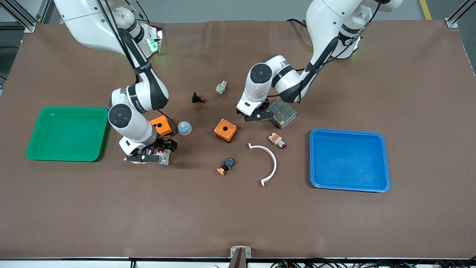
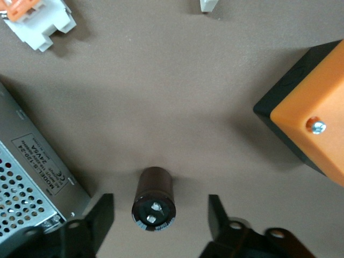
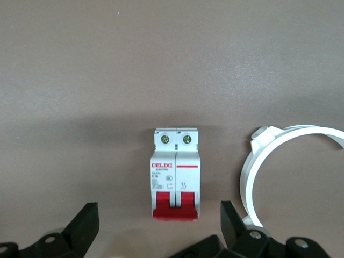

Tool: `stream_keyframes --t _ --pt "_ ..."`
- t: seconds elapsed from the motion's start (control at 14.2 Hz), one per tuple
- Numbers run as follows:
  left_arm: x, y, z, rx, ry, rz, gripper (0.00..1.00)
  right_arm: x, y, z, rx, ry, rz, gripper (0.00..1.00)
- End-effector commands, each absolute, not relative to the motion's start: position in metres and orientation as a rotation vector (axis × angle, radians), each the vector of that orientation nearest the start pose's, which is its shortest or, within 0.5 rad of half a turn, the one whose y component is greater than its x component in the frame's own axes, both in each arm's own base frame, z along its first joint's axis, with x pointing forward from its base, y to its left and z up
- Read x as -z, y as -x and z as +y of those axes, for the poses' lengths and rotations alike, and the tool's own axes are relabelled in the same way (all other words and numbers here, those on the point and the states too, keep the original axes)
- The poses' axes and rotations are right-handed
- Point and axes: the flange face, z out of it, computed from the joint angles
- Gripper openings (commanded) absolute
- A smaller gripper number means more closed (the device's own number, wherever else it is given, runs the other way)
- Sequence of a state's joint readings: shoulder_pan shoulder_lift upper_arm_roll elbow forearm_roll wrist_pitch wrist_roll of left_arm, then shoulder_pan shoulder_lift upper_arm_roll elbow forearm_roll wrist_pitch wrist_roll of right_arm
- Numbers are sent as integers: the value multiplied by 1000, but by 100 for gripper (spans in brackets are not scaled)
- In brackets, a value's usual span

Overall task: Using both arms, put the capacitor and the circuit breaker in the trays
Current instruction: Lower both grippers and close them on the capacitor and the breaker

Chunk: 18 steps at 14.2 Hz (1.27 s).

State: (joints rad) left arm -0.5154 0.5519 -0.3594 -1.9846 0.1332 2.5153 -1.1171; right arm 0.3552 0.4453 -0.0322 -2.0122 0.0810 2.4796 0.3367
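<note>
Nearest you, the right gripper (image 1: 156,153) straddles the circuit breaker (image 3: 174,173), fingers wide; the left gripper (image 2: 158,217) brackets the capacitor (image 2: 154,200), fingers apart.

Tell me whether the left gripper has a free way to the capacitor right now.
Probably yes. The left gripper is just above the table with the capacitor lying between its fingers, nothing between. The metal power supply sits close beside one finger, apparently clear.
</note>
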Motion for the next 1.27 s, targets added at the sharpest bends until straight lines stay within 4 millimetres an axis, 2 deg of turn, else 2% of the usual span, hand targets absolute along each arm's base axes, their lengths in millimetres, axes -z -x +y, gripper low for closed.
stream_keyframes --t 0.0,0.35,0.56,0.71,0.92,1.13,1.2 --pt "-197 -397 -467 -102 3201 -303 64 -225 -579 195 31 3106 103 100" --pt "-197 -400 -466 -100 3199 -307 36 -213 -583 194 14 3115 105 100" --pt "-196 -402 -464 -99 3198 -316 26 -204 -589 191 10 3123 102 100" --pt "-198 -403 -464 -96 3200 -319 22 -200 -590 190 8 3132 94 93" --pt "-210 -410 -462 -75 3207 -338 22 -198 -591 188 3 3133 97 69" --pt "-245 -430 -449 -47 3196 -390 19 -198 -594 187 -4 3135 101 34" --pt "-257 -443 -440 -55 3178 -419 19 -198 -595 187 -6 3135 103 19"
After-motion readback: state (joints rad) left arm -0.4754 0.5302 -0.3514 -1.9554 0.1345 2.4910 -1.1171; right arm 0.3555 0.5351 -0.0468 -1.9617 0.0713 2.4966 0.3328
